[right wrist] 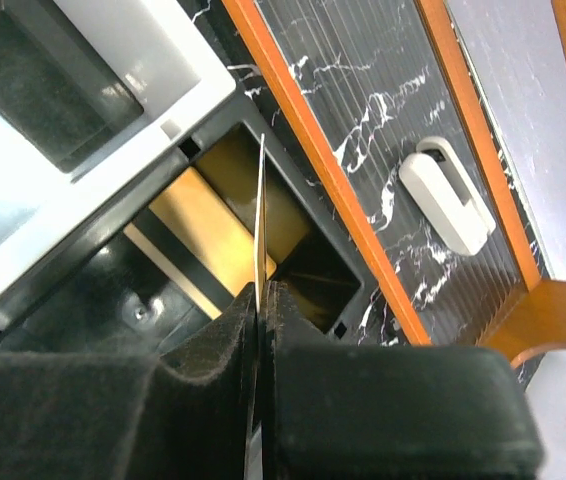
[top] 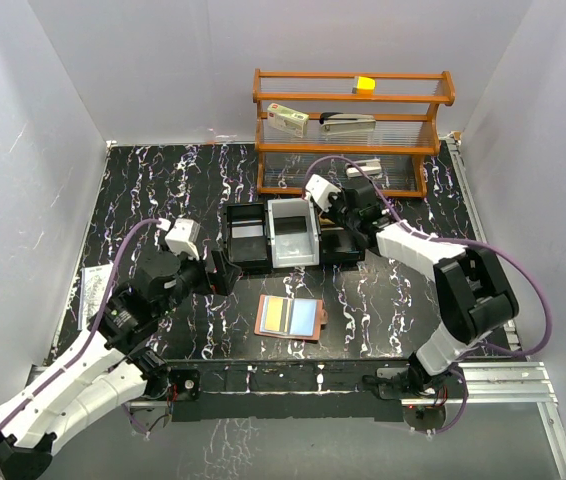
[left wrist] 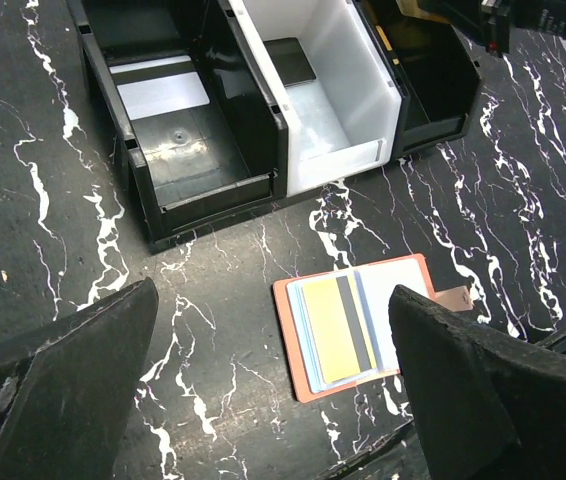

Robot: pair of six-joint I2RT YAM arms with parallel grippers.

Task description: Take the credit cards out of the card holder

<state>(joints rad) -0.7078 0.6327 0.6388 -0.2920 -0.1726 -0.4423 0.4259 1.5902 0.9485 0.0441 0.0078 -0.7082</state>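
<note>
Closest in, the right gripper [right wrist: 262,296] is clamped tight on a thin card [right wrist: 261,210], which stands on edge between the pads, over the right-hand black compartment [right wrist: 308,262] of the tray [left wrist: 251,115]. Below it a yellow-orange surface with a dark stripe shows in that compartment; from where I stand I cannot tell whether that is another card lying there or a reflection in the glossy plastic. Next along is the tray's white middle compartment [left wrist: 388,110] with a dark card [left wrist: 293,62] flat on its floor, and the left black compartment [left wrist: 198,150] holds a pale card [left wrist: 163,95] with a dark stripe.

The left gripper [left wrist: 273,298] hangs spread wide with nothing in it, above the bench [top: 163,180] just in front of the tray. To its right, nearer the front edge, the card holder [left wrist: 286,335] lies open and flat, its snap tab [left wrist: 455,298] sticking out at one side. In it sit the credit cards [left wrist: 358,335]: a yellow one with a dark stripe on top, pale blue edges showing beside it.

Behind the tray stands a wooden rack [top: 348,98] with a yellow block [top: 365,85] on top, a pale yellow-green and white box [top: 288,120] and a stapler [top: 348,122] on the middle shelf, and a small white object [right wrist: 448,195] on the bottom one. A sheet of paper [top: 93,285] lies at the bench's left edge.
</note>
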